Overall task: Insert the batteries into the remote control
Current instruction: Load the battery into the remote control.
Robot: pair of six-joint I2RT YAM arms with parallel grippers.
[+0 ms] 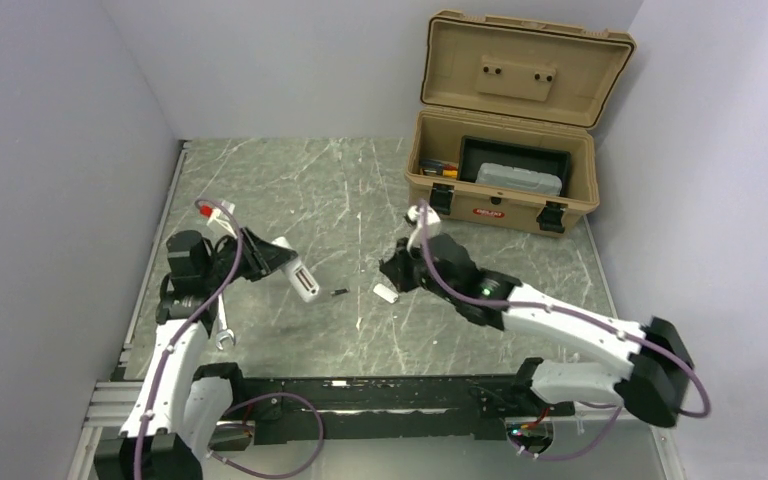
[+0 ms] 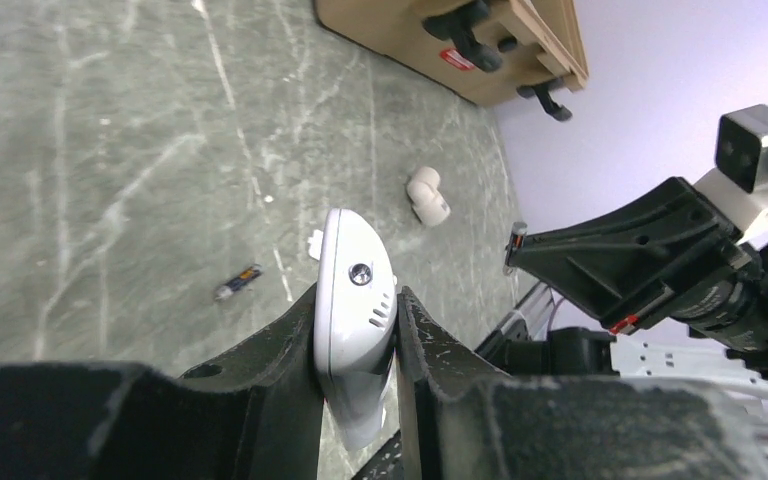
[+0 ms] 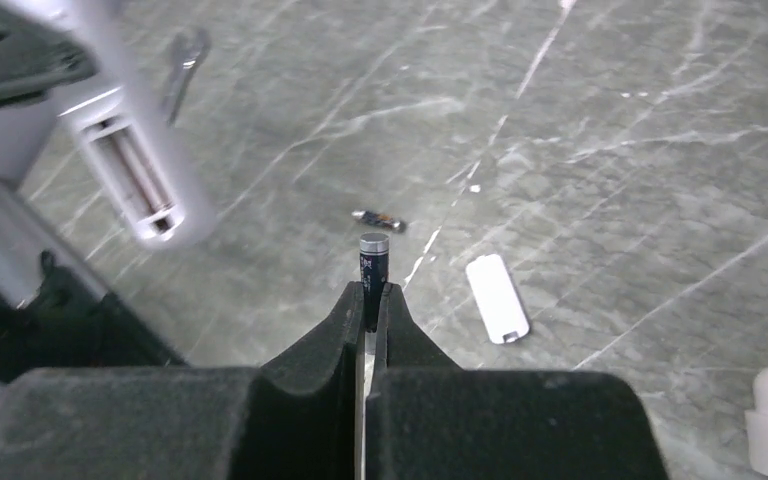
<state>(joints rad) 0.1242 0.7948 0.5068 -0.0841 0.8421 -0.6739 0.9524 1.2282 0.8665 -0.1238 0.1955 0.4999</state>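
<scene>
Left fingers [image 2: 270, 360] clamp the remote control [image 2: 355, 290]; right fingers [image 3: 335, 325] pinch a battery [image 3: 373, 260]; a second battery [image 3: 380, 219] lies on the counter [image 3: 610, 130].

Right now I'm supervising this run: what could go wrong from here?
The right gripper pinches its battery by one end, so it may pivot or slip on contact. The left gripper holds the remote control near one end, so pushing could lever it. The second battery lies loose and could roll.
</scene>
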